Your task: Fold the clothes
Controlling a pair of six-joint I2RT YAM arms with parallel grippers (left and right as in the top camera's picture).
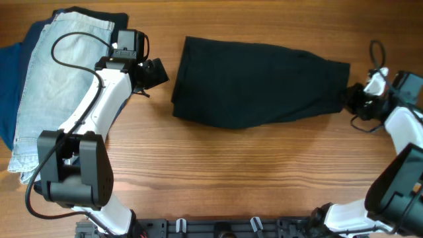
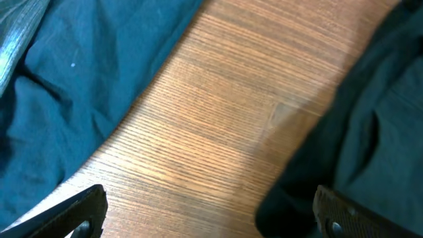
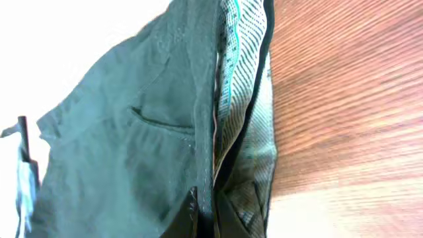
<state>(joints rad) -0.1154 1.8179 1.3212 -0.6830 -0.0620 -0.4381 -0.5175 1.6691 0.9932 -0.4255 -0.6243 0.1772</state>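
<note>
Right gripper (image 1: 348, 99) clamped on shorts (image 1: 254, 82) at the waistband edge, ready to pull for the fold. Shorts flat mid-table (image 1: 231, 172). Left gripper (image 1: 155, 73) wide open beside the far edge, holding nothing.

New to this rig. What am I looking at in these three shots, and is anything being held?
Two robot arms work at a wooden table. One picture looks down from above; the other two come from cameras on each wrist. In the middle lie black shorts, the clothes to fold. At the left edge sit light denim shorts on navy garments. The right hand is shut on the shorts' waistband end; its wrist view shows the pale striped lining pinched between the fingers. The left hand is open, holding nothing, hovering beside the shorts' other end.
</note>
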